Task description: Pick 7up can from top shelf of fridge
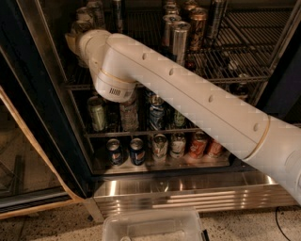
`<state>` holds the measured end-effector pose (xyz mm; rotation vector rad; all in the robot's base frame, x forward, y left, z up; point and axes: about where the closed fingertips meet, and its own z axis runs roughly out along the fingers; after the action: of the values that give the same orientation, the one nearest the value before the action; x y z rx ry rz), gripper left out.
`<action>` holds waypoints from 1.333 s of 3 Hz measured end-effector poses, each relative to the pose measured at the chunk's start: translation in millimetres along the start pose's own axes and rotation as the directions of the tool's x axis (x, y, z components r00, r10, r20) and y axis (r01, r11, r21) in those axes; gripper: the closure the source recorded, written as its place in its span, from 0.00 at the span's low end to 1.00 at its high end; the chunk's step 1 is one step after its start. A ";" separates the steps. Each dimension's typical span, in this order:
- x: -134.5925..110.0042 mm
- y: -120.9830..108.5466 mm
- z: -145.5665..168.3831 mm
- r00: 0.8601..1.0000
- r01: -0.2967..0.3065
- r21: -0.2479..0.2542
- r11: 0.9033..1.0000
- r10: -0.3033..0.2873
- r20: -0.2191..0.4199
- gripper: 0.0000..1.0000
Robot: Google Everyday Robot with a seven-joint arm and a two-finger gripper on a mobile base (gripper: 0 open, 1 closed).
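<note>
The fridge [188, 194] stands open with wire racks of cans. My white arm [188, 96] reaches in to the left end of the top shelf [225, 63]. My gripper [73, 41] is at the far left of that shelf, mostly hidden behind the wrist. A whitish-silver can [83, 16], likely the 7up can, stands just above and behind the gripper with another pale can [96, 7] beside it. I cannot see whether the gripper touches either can.
Slim silver cans [180, 40] and a brown can [197, 22] stand mid-shelf. Lower racks hold a green can [97, 113], blue cans [114, 151] and orange cans [197, 143]. The open glass door [28, 146] is at left. A clear plastic bin [153, 226] sits on the floor.
</note>
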<state>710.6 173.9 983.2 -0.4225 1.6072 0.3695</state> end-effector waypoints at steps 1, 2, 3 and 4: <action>-5.5 4.8 -12.4 0.999 0.031 -0.021 0.999 -0.031 -0.016 1.00; -11.5 10.4 -23.0 0.999 0.045 -0.033 0.998 -0.046 -0.024 1.00; -15.6 14.7 -29.7 0.998 0.053 -0.040 0.998 -0.055 -0.030 1.00; -25.3 22.4 -37.5 0.998 0.060 -0.064 0.996 -0.062 -0.023 1.00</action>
<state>668.6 176.9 1011.1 -0.5248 1.6062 0.3707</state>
